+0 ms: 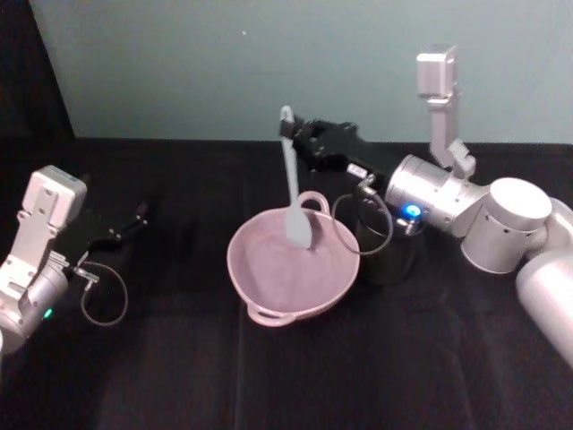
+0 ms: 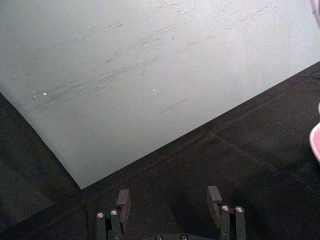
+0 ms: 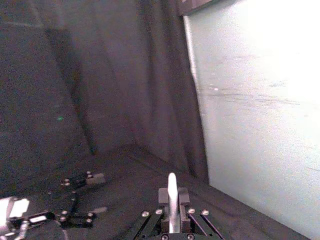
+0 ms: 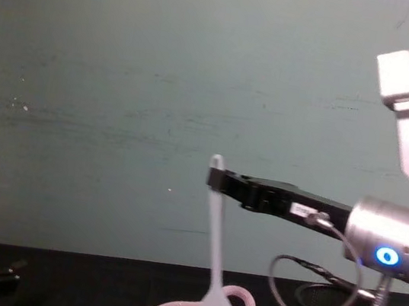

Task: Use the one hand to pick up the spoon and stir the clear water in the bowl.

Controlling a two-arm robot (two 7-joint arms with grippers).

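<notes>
While the table lies dark under its black cloth (image 1: pixel 179 376), here is how things stand:
Right gripper: the hand (image 1: pixel 300 141) reaches in from the right, above the far rim of the bowl, fingers pinched tight on the spoon's handle just below its top end
Right gripper, chest view: the black hand (image 4: pixel 218 180) stretches level out of a silver wrist (image 4: pixel 387 242) with a blue ring aglow, a grey cable (image 4: pixel 300 283) looping beneath it
Right gripper, wrist view: the fingers (image 3: pixel 169 197) sit snug either side of the white handle, whose tip pokes up between them
Spoon: the spoon (image 1: pixel 293 184) hangs close to upright, handle up, tilted a touch, and its flat pale blade is down inside the bowl on the far side
Spoon, chest view: the spoon (image 4: pixel 215 262) drops from the fingertips, blade showing in front of the pink far rim
Bowl: the bowl (image 1: pixel 260 291) sits mid-table, wide and pale pink, one loop handle at the near rim and another at the far rim
Water: the clear water (image 1: pixel 277 269) is barely to be made out against the pink, and I cannot tell whether the blade is wetted
Mesh cup: the black wire-mesh cup (image 1: pixel 394 255) stands just beside the bowl on its right, under the wrist
Left gripper: the left gripper (image 1: pixel 134 220) rests low over the cloth, well apart from the bowl, fingers (image 2: pixel 123 200) spread wide and holding nothing
</notes>
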